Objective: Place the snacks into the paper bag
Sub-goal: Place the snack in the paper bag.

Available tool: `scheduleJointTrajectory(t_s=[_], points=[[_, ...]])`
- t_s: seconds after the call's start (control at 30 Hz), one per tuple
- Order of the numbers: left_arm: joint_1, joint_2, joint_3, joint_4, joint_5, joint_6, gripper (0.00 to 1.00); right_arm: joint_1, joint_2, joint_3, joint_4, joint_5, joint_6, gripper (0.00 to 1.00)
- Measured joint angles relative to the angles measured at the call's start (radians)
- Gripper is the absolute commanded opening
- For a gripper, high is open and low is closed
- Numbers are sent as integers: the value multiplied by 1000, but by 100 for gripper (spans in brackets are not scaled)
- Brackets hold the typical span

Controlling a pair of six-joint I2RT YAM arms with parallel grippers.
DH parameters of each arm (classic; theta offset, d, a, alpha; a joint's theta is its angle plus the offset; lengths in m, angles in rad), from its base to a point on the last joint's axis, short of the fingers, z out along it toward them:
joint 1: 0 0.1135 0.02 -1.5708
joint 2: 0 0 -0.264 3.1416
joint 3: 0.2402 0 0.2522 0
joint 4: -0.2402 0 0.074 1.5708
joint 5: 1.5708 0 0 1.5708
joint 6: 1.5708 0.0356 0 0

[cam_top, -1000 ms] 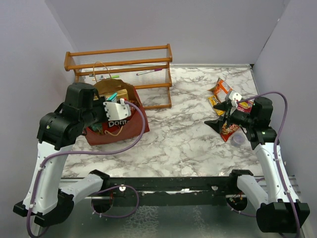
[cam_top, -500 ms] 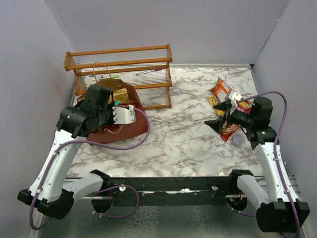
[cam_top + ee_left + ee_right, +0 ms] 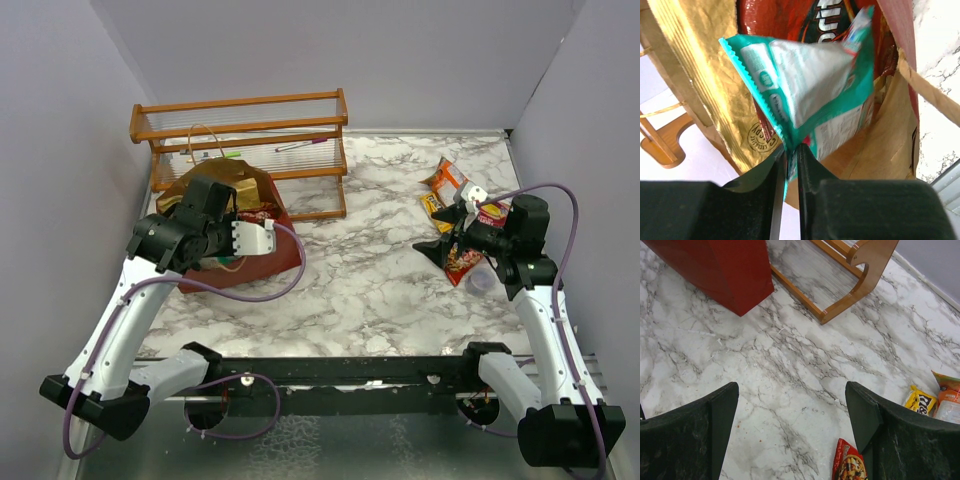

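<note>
Since the left wrist camera looks straight along the fingers, I start there: the left gripper (image 3: 791, 151) has its jaws only a narrow slit apart, and the lower edge of a teal packet (image 3: 805, 90) sits in that slit. Whether the jaws grip the foil or merely flank it I cannot tell. The packet stands out from the fingertips into the mouth of the paper bag (image 3: 875, 150), over its tan inside. Behind it lies the red Doritos bag (image 3: 790, 20), and to the side a gold foil packet (image 3: 705, 60) leans against the bag's wall. From the top camera I see that arm bent over the bag at the left of the tabletop (image 3: 370, 270), with the wooden rack (image 3: 240, 130) just behind the bag.

My right gripper (image 3: 791, 395) is spread wide and holds nothing; bare marble shows between its fingers. Just beside its right finger lies a small red packet (image 3: 847, 462), and further right a yellow packet (image 3: 921, 402) touches an orange packet (image 3: 947, 390). These snacks lie on the right of the tabletop, well apart from the bag. A small purple cup (image 3: 482, 281) sits near the right arm.
</note>
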Motion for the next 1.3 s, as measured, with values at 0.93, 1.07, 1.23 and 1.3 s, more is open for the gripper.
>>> scheduleJointTrajectory(t_s=[0.93, 1.07, 1.23, 1.3], points=[[0, -1, -21, 240, 2, -131, 69, 0, 35, -1, 30, 199, 20, 88], [0, -1, -21, 346, 13, -205, 71, 0, 84, -1, 35, 321, 42, 88], [0, -2, -21, 474, 13, -302, 74, 0, 130, 3, 37, 424, 68, 88], [0, -2, -21, 513, 14, -340, 75, 0, 167, 21, 36, 456, 76, 86]])
